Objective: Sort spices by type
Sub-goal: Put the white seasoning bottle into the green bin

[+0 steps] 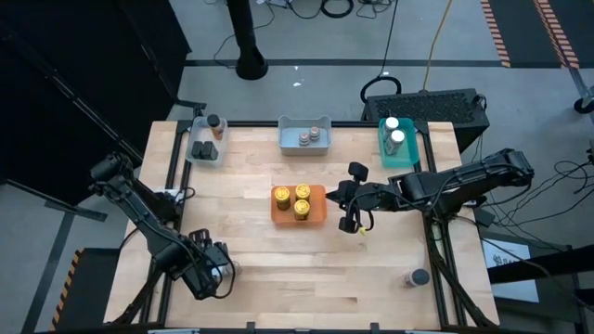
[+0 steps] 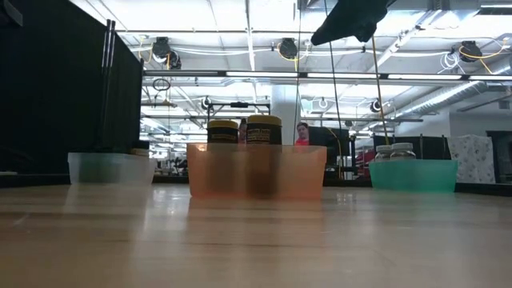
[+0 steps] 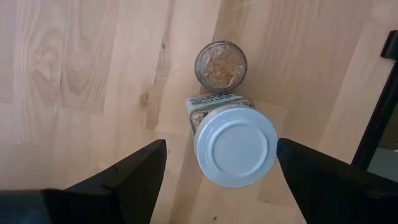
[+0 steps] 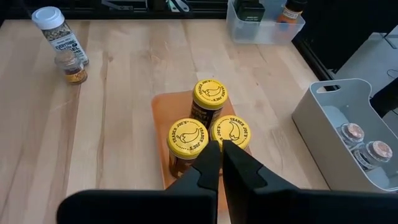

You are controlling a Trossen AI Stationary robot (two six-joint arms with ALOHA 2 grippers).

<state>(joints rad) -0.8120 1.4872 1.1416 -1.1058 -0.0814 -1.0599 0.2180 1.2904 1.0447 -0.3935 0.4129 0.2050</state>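
Closest to the left wrist camera stands a white-lidded jar (image 3: pixel 235 147), its pale round lid filling the lower middle of the frame, a printed label showing on its clear body. Just beyond it sits a smaller jar (image 3: pixel 221 64) with a clear top and tan grains inside; the two look to be touching, though the angle makes that hard to settle. The left hand (image 3: pixel 217 180) hangs over them at the lower left of the high view, its fingers (image 3: pixel 134 174) spread wide to either side of the white lid and gripping nothing.

At the centre of the bench (image 1: pixel 251 176) an orange tray (image 1: pixel 298 204) holds three yellow-lidded jars (image 4: pixel 211 93) with dark amber bodies, packed close together. The right hand (image 4: pixel 222 158) hovers just to the right of that tray in the high view, fingers pressed together and empty, their tips showing over the nearest yellow lid in its own wrist view.

Along the top edge of the bench in the high view, a clear tray (image 1: pixel 205 141) at the left holds dark-lidded jars (image 1: pixel 214 124), a blue-grey tray (image 1: pixel 304 135) in the middle holds two small jars (image 1: pixel 310 137), and a teal tray (image 1: pixel 399 144) at the right holds two white-capped jars (image 1: pixel 395 135). One grey-lidded jar (image 1: pixel 417 276) stands alone near the lower right edge.
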